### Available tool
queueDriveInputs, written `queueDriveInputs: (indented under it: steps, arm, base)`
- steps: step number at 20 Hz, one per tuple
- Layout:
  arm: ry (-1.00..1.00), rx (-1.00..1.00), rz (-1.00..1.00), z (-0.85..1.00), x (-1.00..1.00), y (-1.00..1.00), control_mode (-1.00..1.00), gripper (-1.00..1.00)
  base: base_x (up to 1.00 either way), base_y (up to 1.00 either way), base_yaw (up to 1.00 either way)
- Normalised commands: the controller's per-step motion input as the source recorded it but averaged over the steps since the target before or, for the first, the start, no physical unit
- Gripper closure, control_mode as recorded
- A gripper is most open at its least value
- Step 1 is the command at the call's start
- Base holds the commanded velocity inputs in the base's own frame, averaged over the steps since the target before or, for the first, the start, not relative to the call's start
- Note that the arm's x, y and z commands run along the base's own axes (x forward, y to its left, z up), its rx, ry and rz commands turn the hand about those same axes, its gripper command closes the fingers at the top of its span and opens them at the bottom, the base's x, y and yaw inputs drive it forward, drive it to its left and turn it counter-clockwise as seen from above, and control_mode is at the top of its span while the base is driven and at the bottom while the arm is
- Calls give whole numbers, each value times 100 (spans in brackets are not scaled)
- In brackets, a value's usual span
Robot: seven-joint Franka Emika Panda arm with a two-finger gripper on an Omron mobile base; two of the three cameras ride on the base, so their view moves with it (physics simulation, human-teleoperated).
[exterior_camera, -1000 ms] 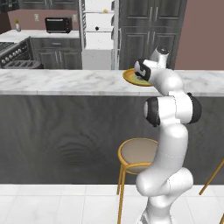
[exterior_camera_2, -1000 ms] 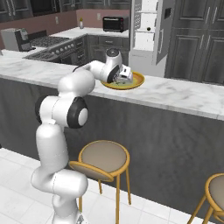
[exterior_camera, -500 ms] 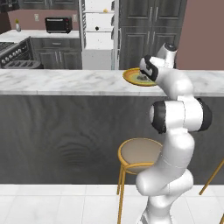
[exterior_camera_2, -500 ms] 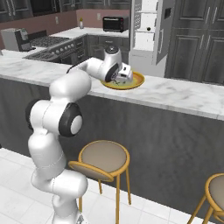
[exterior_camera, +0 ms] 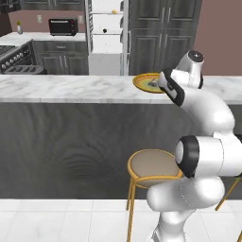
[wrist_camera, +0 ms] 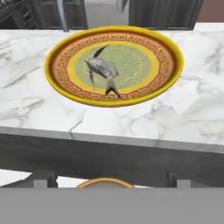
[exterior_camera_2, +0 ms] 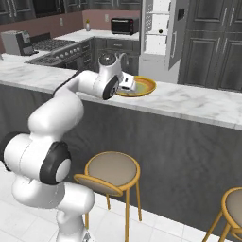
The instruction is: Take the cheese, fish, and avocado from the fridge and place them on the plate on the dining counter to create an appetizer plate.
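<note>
One of three foods is sitting on the plate (wrist_camera: 114, 65): the fish (wrist_camera: 103, 72), lying across the greenish centre, tail pointing to about 5 o'clock in the hand view. No cheese or avocado on the plate. The tool (exterior_camera: 168, 88) is hanging just off the near edge of the surface (exterior_camera: 71, 87), on the stool side, jaws spread wide and carrying nothing; the fish is lying free.

Step in hand, as I read it: backing off after the drop and heading to the fridge (exterior_camera: 108, 35), which is standing open at 12 o'clock behind the surface. A small yellow item and a dark one are showing on its shelves, too small to name.

To do it well: pull straight back without clipping the plate rim, keep the elbow clear of the stool (exterior_camera: 153, 168), and leave room beside the fish for two more.
</note>
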Motion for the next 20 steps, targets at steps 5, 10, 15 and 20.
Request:
queueDriveInputs:
  steps: [5,10,15,20]
  arm:
    - [-6,-5,0,100,-100,5,-100,-100]
    - [0,-1,-2,67,-100,0,-100,-100]
    - [0,0,-4,41,-100,0,-100,-100]
    - [0,0,-3,5,-95,0,-100,-100]
  base:
    - [0,0,0]
    - [0,0,0]
    - [0,0,0]
    - [0,0,0]
